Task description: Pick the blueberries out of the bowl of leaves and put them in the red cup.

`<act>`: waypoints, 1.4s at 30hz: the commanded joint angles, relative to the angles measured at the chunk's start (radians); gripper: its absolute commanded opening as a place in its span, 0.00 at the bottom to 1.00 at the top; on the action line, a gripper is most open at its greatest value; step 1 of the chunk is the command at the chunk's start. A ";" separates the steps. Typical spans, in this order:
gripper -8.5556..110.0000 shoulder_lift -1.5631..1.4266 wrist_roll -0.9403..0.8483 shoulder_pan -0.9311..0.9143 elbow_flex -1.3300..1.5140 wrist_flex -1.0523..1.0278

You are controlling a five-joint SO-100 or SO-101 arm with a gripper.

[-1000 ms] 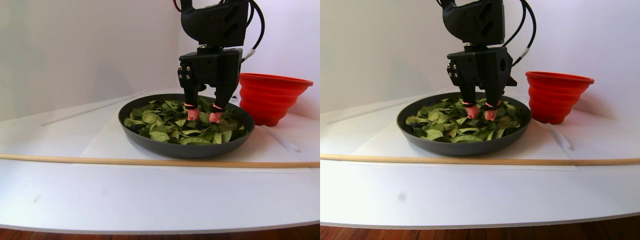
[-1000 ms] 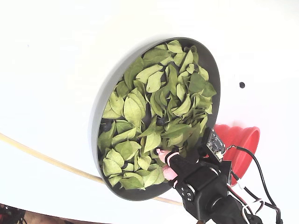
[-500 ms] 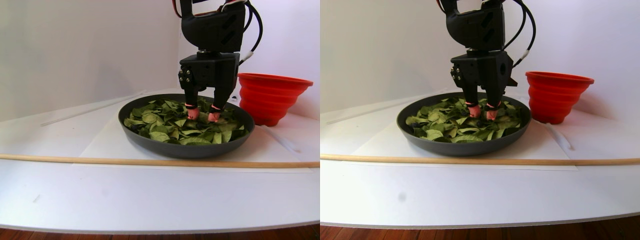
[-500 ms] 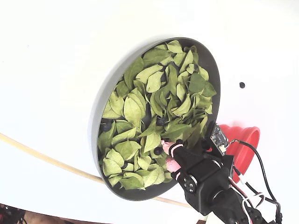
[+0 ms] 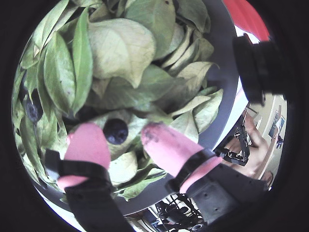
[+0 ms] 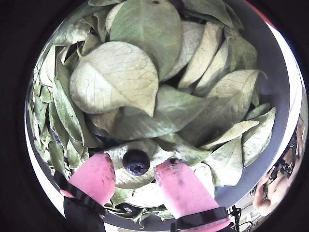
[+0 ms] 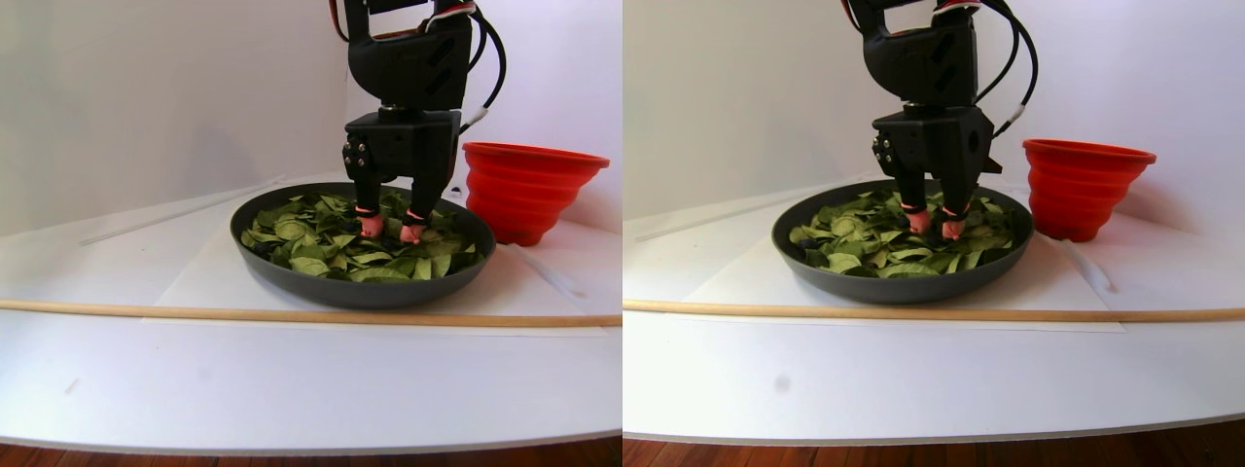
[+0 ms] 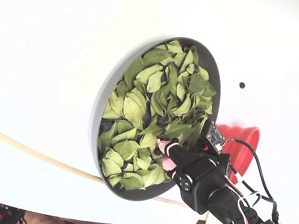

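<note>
The bowl (image 7: 292,279) (image 8: 96,116) is filled with green leaves (image 7: 311,238) (image 8: 149,100) (image 6: 116,79). My gripper (image 7: 390,231) (image 8: 165,155) points down at a slant into the leaves on the side nearest the red cup (image 7: 520,195) (image 8: 241,145). It is open, its pink fingertips (image 5: 87,145) (image 6: 176,183) resting among the leaves. In both wrist views a dark blueberry (image 5: 116,130) (image 6: 136,162) lies on a leaf in the gap between the fingertips, and the jaws are not closed on it. A second blueberry (image 5: 33,110) peeks out between leaves at the left.
A long wooden stick (image 7: 292,314) (image 8: 46,158) lies on the white table in front of the bowl. A small black dot (image 8: 242,85) marks the table beyond the bowl. The cup stands close beside the bowl's rim, just behind the arm.
The gripper has shifted slightly toward the bowl's middle, its fingers a little closer together. Leaves near the fingertips have shifted.
</note>
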State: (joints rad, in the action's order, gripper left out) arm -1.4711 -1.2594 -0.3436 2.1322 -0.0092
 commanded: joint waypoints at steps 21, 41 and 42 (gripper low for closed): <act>0.19 0.067 0.005 -0.006 0.026 0.103; 0.16 0.130 0.017 -0.005 0.023 0.156; 0.16 0.124 0.017 -0.002 0.023 0.156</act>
State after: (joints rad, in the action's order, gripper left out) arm -1.3422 -1.2471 -0.3436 2.1644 0.1381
